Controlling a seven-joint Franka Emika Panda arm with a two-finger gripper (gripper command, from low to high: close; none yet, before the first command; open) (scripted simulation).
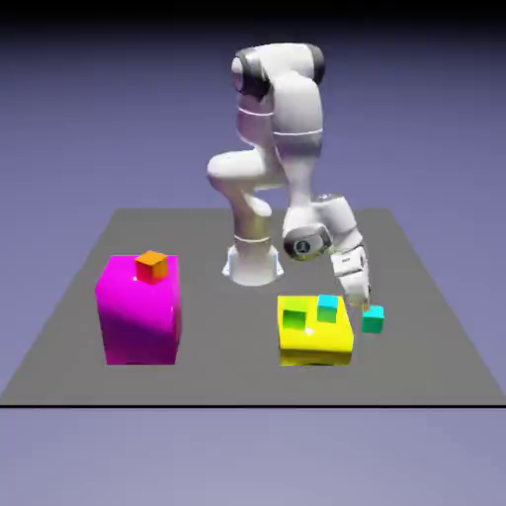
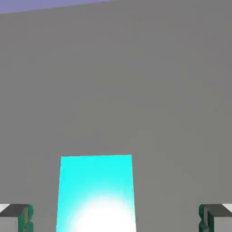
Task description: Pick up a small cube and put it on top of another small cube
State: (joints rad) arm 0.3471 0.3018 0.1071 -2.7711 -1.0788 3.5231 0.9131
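We see the gripper (image 1: 362, 301) low beside the yellow block (image 1: 314, 344), with the turquoise cube (image 1: 373, 318) just at its tips, near the block's side on the exterior view's right. In the hand view our jaws stand wide apart, released; the turquoise cube (image 2: 96, 195) lies between the fingertips (image 2: 17, 217), touching neither. A cyan cube (image 1: 327, 307) and a green cube (image 1: 295, 320) sit on the yellow block.

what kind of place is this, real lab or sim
Most likely a rendered simulation. A flat grey table floats on a plain blue-violet backdrop, and flat-coloured blocks sit on it: a magenta block and a yellow block, with a turquoise cube beside the gripper.
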